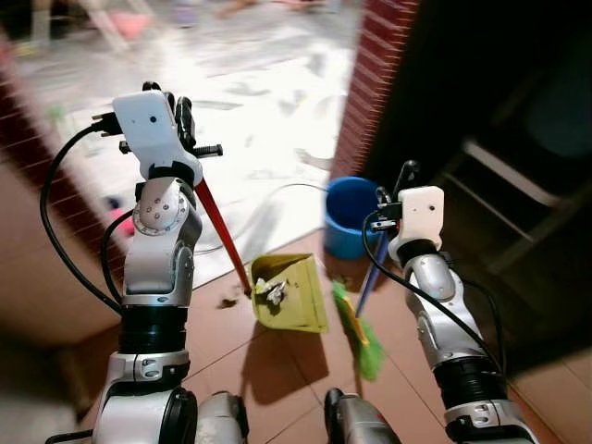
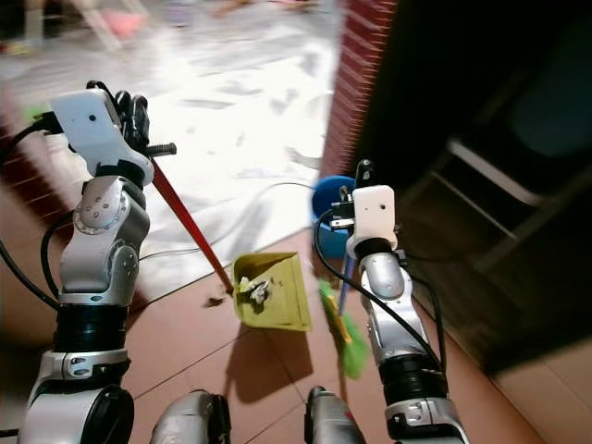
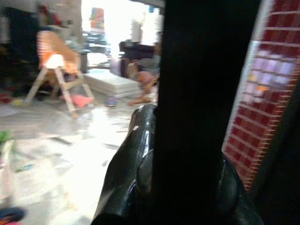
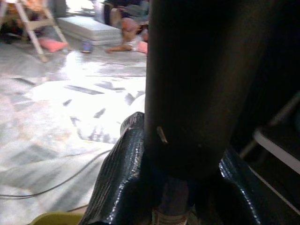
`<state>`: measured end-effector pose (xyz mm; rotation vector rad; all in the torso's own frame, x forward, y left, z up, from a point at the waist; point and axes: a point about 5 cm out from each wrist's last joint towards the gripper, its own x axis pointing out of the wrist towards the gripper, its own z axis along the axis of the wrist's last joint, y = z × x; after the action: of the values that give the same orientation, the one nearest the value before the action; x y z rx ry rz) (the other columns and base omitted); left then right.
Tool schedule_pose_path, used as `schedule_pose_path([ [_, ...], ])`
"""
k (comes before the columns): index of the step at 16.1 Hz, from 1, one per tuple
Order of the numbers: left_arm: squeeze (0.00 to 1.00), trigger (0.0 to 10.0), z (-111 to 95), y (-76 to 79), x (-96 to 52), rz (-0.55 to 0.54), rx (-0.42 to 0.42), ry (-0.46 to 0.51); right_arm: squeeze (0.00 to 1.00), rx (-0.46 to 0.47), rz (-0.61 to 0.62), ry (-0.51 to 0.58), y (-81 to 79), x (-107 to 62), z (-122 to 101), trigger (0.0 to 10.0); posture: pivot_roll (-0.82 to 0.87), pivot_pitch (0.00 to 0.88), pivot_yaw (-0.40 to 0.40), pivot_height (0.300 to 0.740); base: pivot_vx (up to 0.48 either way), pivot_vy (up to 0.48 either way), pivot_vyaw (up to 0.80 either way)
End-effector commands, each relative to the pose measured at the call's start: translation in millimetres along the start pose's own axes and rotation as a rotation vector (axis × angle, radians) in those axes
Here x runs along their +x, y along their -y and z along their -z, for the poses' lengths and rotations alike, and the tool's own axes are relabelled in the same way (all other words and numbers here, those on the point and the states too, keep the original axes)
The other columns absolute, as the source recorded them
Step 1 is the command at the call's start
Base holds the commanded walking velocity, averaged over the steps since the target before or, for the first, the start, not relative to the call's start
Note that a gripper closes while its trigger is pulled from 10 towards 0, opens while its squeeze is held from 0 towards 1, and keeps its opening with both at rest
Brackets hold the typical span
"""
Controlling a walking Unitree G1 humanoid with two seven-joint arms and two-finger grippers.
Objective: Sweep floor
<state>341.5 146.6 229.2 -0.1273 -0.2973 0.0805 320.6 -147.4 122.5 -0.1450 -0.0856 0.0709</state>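
Left end effector pinching dustpan handle, right pinching broom; tilting risks spilling debris toward six o'clock.

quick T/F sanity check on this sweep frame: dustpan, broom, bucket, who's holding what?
1. The left gripper holds the dustpan's red handle. True.
2. The yellow dustpan is empty. False: a small pile of debris lies in it.
3. The right gripper holds the broom's blue handle. True.
4. The broom's head is red. False: it is green.
5. The blue bucket stands on the floor beside the brick pillar. True.
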Motion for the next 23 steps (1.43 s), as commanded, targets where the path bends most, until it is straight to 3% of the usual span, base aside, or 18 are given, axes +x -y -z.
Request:
schedule_pose_path([
  [1, 0.00, 10.0, -32, 6.6, 5.3, 0.021, -0.038, 0.136, 0.00, -0.057, 0.010, -0.035, 7.5, -2.7, 5, 10.0, -0.04, 0.042, 0.007, 0.740, 0.266, 0.000, -0.64],
  [6, 0.00, 10.0, -60, 7.5, 22.9, 0.008, -0.057, 0.235, 0.00, -0.134, -0.002, -0.254, 14.2, -13.7, 39, 10.0, -0.05, 0.042, 0.012, 0.740, 0.281, 0.000, -0.32],
  [12, 0.00, 10.0, -66, 10.7, 28.2, 0.005, -0.066, 0.259, 0.00, -0.133, -0.023, -0.262, 9.4, -15.1, 40, 10.0, -0.05, 0.043, 0.021, 0.740, 0.273, 0.000, -0.76],
  [19, 0.00, 10.0, -75, 25.5, 38.8, 0.008, -0.067, 0.312, 0.00, -0.127, -0.035, -0.253, 5.8, -15.6, 37, 10.0, -0.06, 0.041, 0.034, 0.740, 0.314, 0.000, 0.00],
  [23, 0.00, 10.0, -72, 24.0, 41.6, -0.004, -0.054, 0.314, 0.00, -0.120, -0.042, -0.247, 4.5, -16.0, 36, 10.0, -0.06, 0.041, 0.039, 0.740, 0.420, 0.000, 0.00],
])
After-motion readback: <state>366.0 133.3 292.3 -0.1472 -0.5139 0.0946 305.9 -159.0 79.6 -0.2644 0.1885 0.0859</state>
